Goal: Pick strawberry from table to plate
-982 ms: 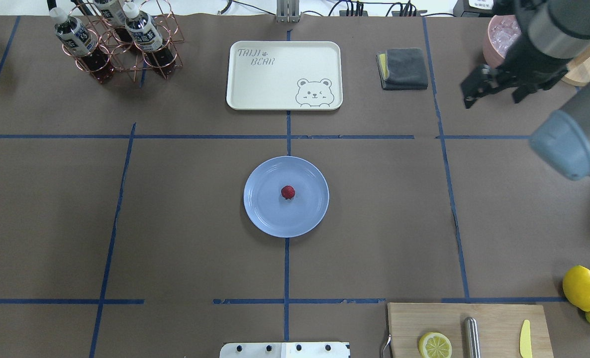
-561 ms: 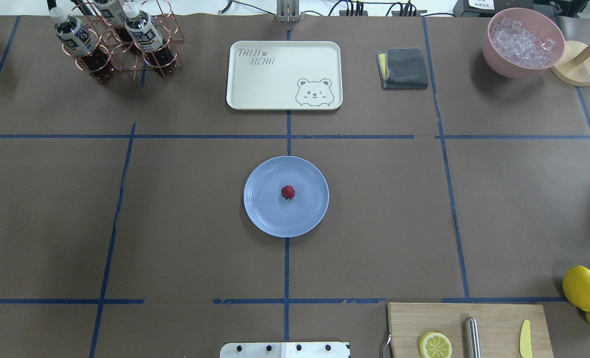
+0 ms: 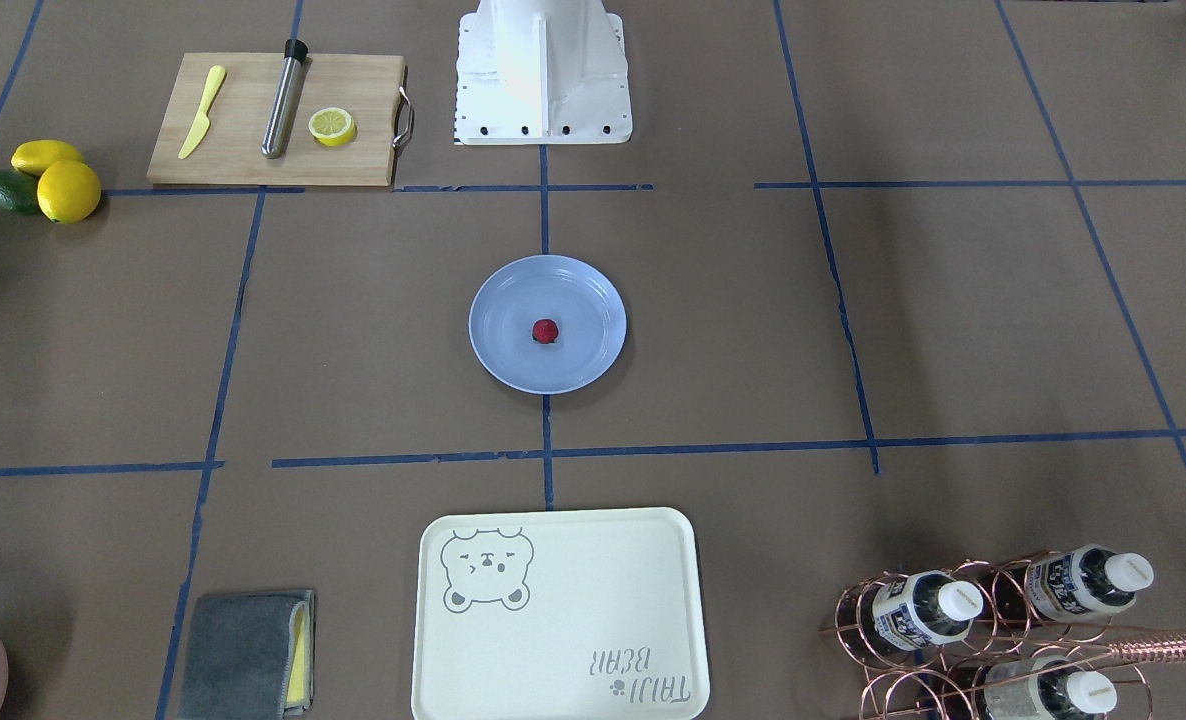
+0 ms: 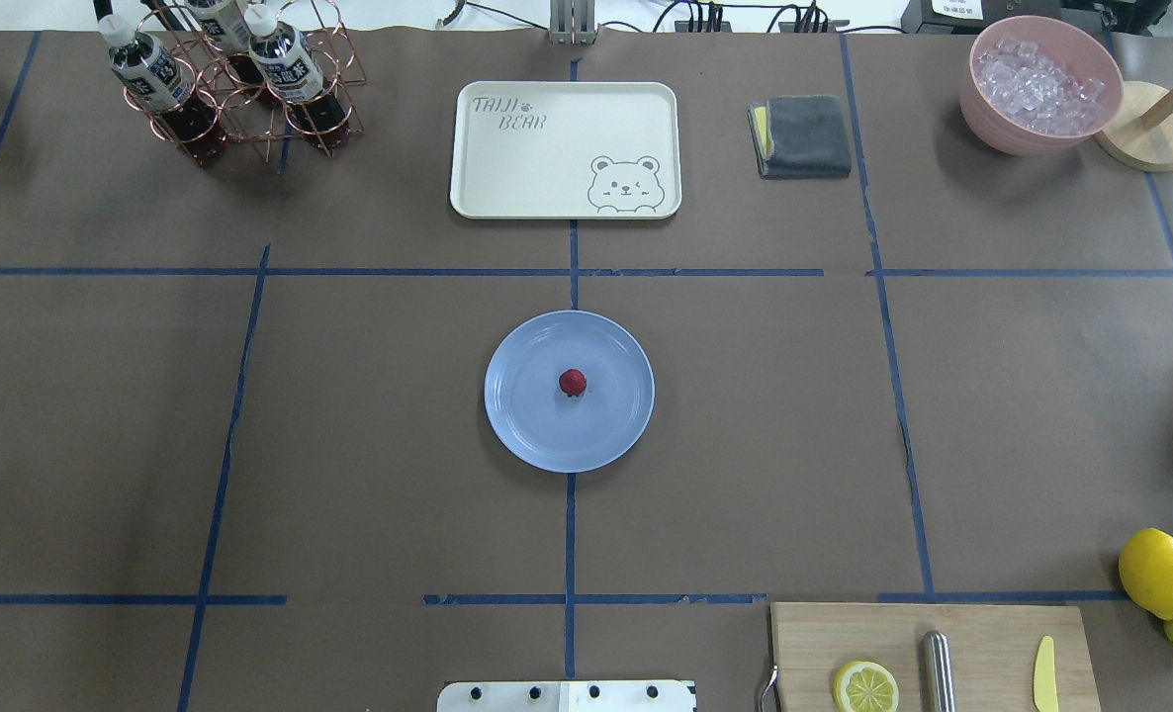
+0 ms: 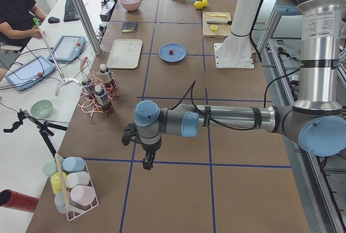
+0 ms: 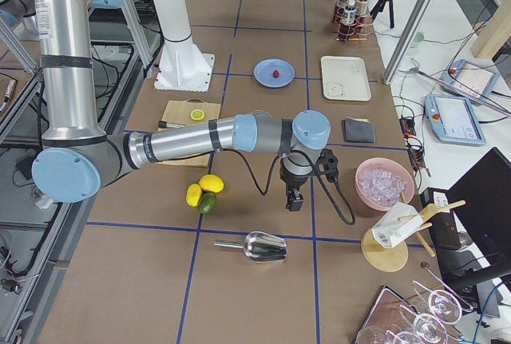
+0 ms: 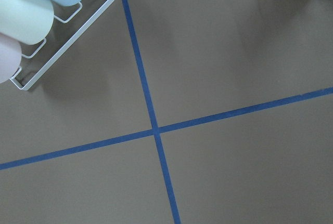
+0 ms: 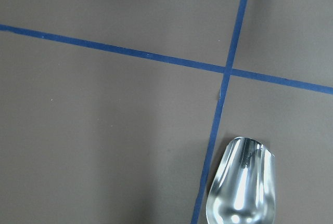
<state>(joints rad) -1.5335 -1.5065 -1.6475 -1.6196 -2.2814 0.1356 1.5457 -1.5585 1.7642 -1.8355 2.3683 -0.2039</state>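
Red strawberry (image 4: 573,382): was seen at the centre of the blue plate (image 4: 522,420).
Plate: was set on the desk (image 4: 369,445), mid-grid.
Left tool (image 5: 147,161): apart or together could not be told.
Right tool (image 6: 295,199): likewise could not be told.

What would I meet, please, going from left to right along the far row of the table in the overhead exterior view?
Copper wire rack holding dark bottles → cream rectangular bear-print tray → folded grey cloth → pink bowl of ice cubes → round wooden base.
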